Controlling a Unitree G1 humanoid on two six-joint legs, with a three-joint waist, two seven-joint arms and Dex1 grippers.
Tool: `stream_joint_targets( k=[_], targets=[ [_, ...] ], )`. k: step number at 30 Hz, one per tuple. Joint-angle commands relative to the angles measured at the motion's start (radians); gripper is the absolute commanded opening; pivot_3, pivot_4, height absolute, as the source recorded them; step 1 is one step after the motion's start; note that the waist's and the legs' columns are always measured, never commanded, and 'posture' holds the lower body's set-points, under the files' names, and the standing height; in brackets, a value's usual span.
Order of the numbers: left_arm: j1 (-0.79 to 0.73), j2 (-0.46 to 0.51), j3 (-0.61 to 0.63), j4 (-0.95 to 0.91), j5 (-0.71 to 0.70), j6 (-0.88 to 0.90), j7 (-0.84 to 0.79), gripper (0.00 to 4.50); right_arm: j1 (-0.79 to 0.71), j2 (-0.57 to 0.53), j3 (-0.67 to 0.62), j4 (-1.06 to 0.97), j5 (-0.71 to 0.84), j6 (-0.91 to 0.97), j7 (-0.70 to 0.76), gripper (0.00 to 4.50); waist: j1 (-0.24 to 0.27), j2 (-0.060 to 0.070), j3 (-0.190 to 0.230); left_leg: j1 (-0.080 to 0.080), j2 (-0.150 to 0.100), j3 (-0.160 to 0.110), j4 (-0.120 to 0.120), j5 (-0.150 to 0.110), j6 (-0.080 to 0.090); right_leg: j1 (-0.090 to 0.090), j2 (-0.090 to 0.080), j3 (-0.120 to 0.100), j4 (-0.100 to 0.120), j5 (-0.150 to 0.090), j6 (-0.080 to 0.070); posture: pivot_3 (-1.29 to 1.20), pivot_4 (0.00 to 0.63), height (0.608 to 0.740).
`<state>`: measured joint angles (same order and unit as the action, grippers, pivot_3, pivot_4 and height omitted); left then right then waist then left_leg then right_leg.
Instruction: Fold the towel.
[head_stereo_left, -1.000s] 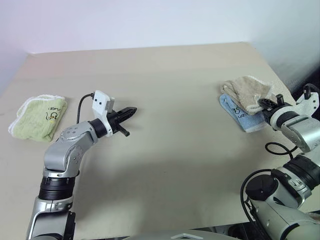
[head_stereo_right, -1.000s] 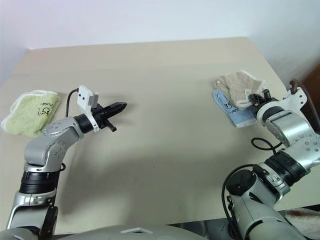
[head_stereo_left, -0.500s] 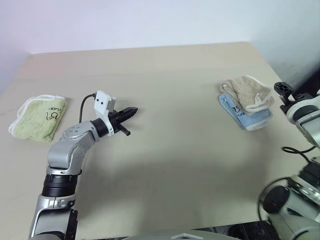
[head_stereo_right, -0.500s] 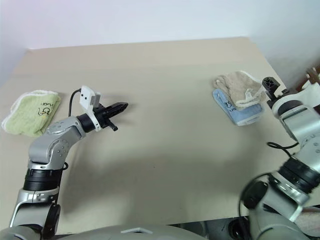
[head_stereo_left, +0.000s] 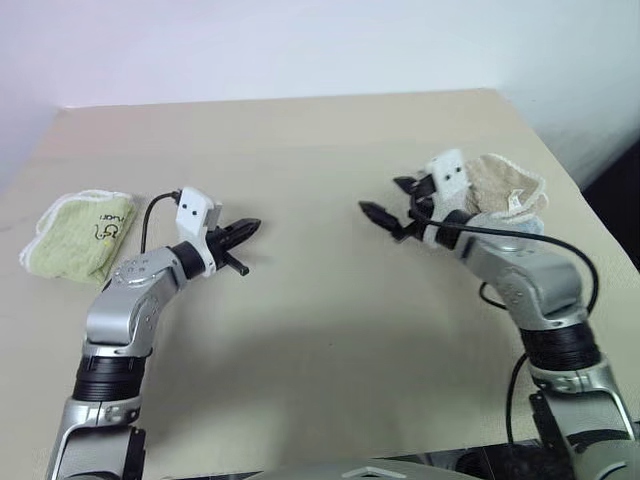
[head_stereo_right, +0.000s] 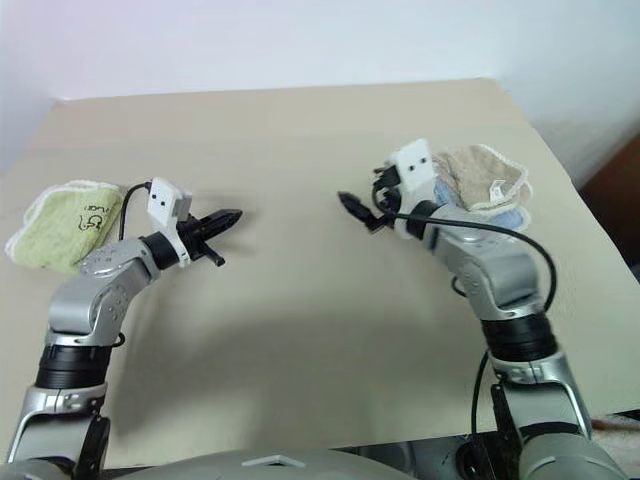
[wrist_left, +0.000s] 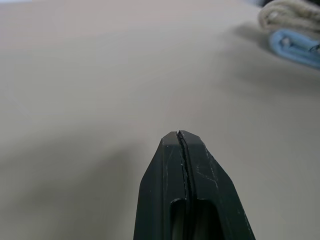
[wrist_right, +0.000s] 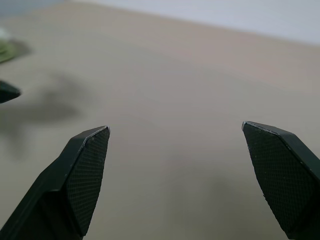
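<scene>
Hovering over the middle of the table (head_stereo_left: 330, 330), I hold both claws empty. My right claw (head_stereo_right: 362, 203) is spread wide, its fingers (wrist_right: 82, 175) far apart with only bare tabletop between them. My left claw (head_stereo_left: 240, 232) is pinched fully closed, the two tips pressed together on nothing.

The beige towel (head_stereo_left: 505, 185) lies behind my right wrist, near the right edge of the table, bunched into a rough bundle on top of a small blue cloth (wrist_left: 300, 45). A small green cloth (head_stereo_left: 78, 235) sits well apart at the far left.

I judge the fold not properly finished, since the towel looks lumpy rather than flat. The risks lie in going back for it. My right claw points away from the towel, so swinging round could drag my forearm or its cable (head_stereo_left: 545, 235) across the bundle and push it off the edge. Pinching too deep could catch the blue cloth underneath as well and lift both. With my left claw closed, it cannot help until it opens, so a one-handed pull may just unravel the bundle
</scene>
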<state>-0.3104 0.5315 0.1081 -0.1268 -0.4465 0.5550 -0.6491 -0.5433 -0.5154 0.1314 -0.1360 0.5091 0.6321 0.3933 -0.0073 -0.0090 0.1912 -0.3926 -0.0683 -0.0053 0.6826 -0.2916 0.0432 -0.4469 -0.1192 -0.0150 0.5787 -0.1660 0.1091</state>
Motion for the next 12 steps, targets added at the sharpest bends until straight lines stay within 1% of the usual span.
stream_joint_targets(
  k=[1, 6, 12],
  targets=[
    [0.039, 0.017, 0.041, -0.107, -0.025, 0.010, 0.006, 0.00, -0.021, 0.020, 0.018, 0.046, -0.071, -0.089, 0.067, 4.48, -0.002, 0.000, 0.000, 0.000, 0.000, 0.000, 0.000, 0.000, 0.000, -0.001, 0.000, 0.000, 0.000, 0.000, 0.000, 0.00, 0.150, 0.728],
    [0.088, 0.023, 0.065, -0.168, -0.046, 0.048, 0.026, 0.00, -0.040, 0.082, 0.030, 0.129, -0.134, -0.144, 0.108, 4.48, -0.004, 0.000, 0.000, 0.000, -0.001, 0.000, -0.001, 0.000, -0.001, -0.001, 0.000, 0.000, 0.001, 0.000, 0.000, 0.00, 0.150, 0.728],
    [0.069, 0.040, 0.056, -0.158, -0.051, 0.070, 0.020, 0.00, -0.012, 0.116, 0.003, 0.109, -0.161, -0.144, 0.120, 4.48, -0.003, 0.000, 0.000, 0.000, -0.001, 0.000, -0.001, 0.000, -0.001, -0.002, 0.000, 0.000, 0.002, 0.000, 0.000, 0.00, 0.150, 0.728]
  ],
)
